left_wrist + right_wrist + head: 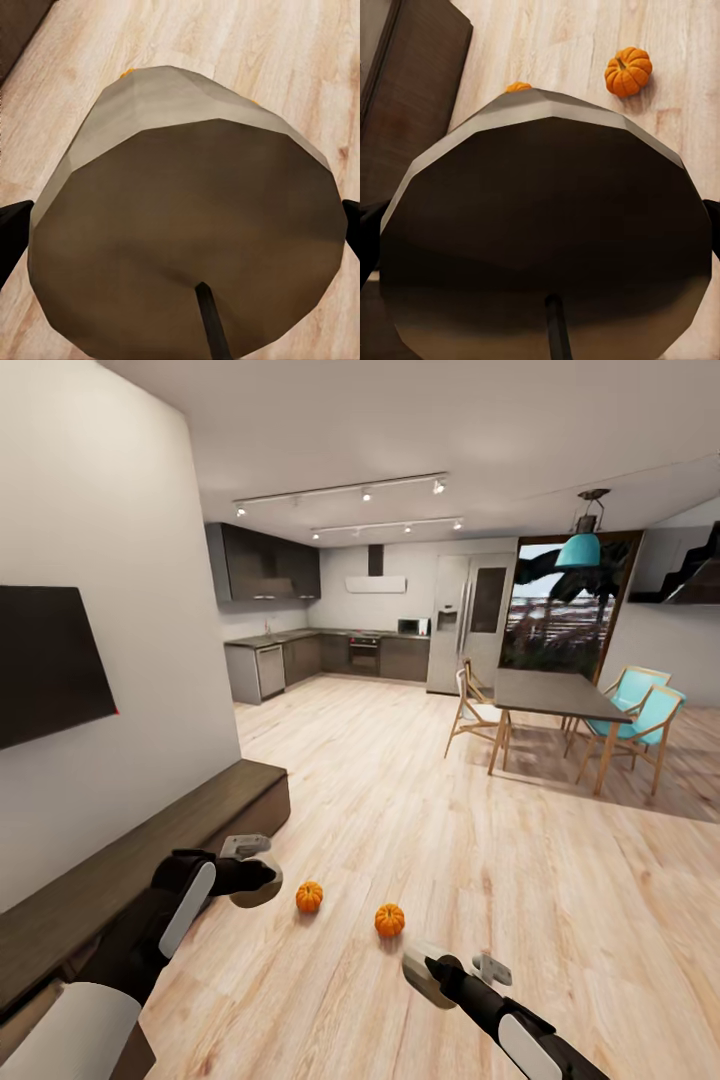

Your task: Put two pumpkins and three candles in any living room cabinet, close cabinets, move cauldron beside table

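Both tools, left tool [262,872] and right tool [428,970], each clamp a candle [187,232]: light, rigid, smooth-sided, best gripped mid-body.

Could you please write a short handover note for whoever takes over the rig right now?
Left gripper: shut on a candle, held above the floor beside the cabinet.
Right gripper: shut on a second candle, also in the air.
Both pumpkins lie on the wooden floor between the arms: one nearer the cabinet, the other nearer the right gripper.
Done: two candles picked up. The cabinet front looks open here.
Left: stow both candles in the cabinet, fetch both pumpkins and the third candle, close every cabinet, then set the cauldron beside the living room table.
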Robot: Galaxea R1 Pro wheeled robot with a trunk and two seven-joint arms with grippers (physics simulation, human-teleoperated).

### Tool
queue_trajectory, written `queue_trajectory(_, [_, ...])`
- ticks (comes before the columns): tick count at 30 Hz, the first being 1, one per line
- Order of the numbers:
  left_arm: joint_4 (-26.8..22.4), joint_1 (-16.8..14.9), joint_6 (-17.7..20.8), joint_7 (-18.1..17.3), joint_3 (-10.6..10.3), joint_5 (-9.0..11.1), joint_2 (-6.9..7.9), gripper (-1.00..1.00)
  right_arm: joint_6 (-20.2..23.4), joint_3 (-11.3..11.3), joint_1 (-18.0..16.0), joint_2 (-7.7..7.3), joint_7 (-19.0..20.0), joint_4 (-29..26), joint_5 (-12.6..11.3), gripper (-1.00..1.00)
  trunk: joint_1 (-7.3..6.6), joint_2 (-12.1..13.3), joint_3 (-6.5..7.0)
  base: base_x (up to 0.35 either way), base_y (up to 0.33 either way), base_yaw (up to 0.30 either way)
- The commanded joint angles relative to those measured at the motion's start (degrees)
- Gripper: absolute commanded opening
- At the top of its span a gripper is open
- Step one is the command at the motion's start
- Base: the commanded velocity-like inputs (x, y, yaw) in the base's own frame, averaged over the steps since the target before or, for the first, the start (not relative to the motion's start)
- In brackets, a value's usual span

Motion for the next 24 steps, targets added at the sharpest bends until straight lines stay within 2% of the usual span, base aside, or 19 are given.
queue_trajectory(1, [-0.04, -0.05, 0.17, 0.42, -0.13, 0.45, 0.05, -1.00, 0.05, 0.27, -0.05, -0.07, -0.01, -0.04, -0.47, -1.00, -0.22, 0.36, 0.19, 0.000, 0.000, 0.052])
queue_trajectory(16, [-0.04, -0.05, 0.17, 0.42, -0.16, 0.45, 0.05, -1.00, 0.01, 0.27, -0.05, -0.07, -0.07, -0.04, -0.41, -1.00, -3.51, 6.38, 4.27, 0.000, 0.000, 0.067])
queue_trajectory(24, [-0.04, -0.02, 0.17, 0.42, -0.13, 0.42, 0.05, -1.00, 0.01, 0.27, -0.05, -0.07, -0.04, -0.04, -0.40, -1.00, -3.51, 6.38, 4.99, 0.000, 0.000, 0.073])
